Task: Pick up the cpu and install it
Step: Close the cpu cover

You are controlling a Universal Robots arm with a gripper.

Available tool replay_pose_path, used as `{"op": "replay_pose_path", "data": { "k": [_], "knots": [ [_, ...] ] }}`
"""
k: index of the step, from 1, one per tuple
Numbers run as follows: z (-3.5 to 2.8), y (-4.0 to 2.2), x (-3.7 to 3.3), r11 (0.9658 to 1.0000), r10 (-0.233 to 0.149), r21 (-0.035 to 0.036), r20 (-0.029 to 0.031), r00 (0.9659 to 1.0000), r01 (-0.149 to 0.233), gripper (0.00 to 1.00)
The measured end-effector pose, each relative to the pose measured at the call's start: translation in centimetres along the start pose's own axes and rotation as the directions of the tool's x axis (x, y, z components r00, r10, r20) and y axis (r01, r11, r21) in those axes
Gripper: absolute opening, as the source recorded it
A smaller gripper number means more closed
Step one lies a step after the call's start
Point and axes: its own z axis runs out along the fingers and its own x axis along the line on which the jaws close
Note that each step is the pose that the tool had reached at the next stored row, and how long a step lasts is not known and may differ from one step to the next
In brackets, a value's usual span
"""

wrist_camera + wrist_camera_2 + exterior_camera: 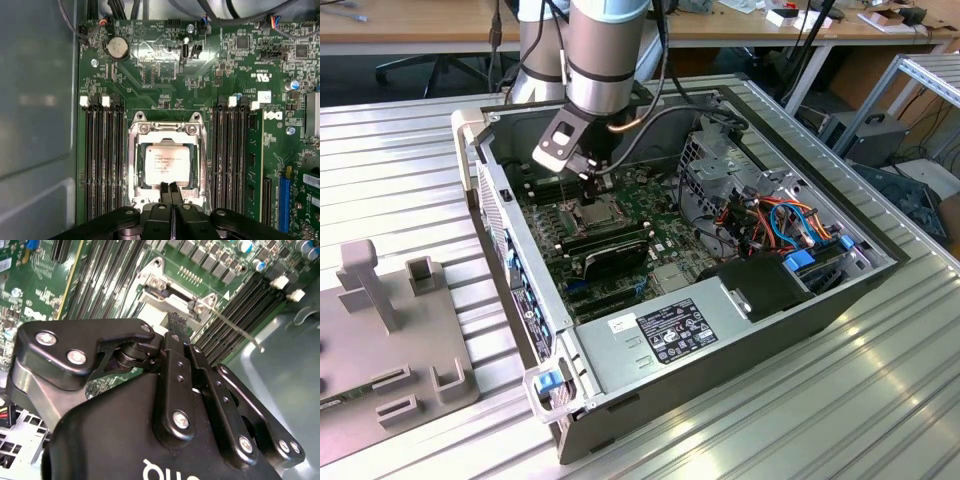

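The arm (605,45) reaches down into an open computer case (510,235) that lies on its side on a ribbed metal tabletop (800,420). The gripper (592,183) hangs low over the motherboard (655,200), just above the socket (590,213).

In the first wrist view the cpu (166,161) lies flat in the socket (165,129), its pale face up, square to the metal frame around it. The gripper (170,186) has its two fingers pressed together with only a thin seam between them, and it holds nothing. The fingertips sit over the edge of the cpu nearest the gripper; whether they touch it cannot be told. Rows of black memory slots (102,160) run along both sides of the socket, and a round coin cell (118,47) sits farther up the motherboard (165,75).

In the second wrist view the gripper (177,321) comes down beside the socket's metal frame (165,290), and a thin lever (235,329) juts out from the frame's corner over the memory slots (250,300).

In the exterior view a grey power supply (660,335) fills the near end of the case, and bundled coloured cables (780,215) lie toward the exterior view's right. A grey fixture (390,330) with upright posts rests on the tabletop at the exterior view's left, well apart from the case.
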Motion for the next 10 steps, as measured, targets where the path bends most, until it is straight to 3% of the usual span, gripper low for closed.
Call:
{"op": "replay_pose_path", "data": {
  "k": [5, 10],
  "knots": [
    [0.49, -0.49, -0.01, 1.0, 0.0, 0.0, 0.0001, 1.0, 0.0, 0.11],
    [0.65, -0.53, -0.01, 1.0, 0.0, 0.0002, 0.0002, 1.0, 0.0, 0.11]
  ]
}}
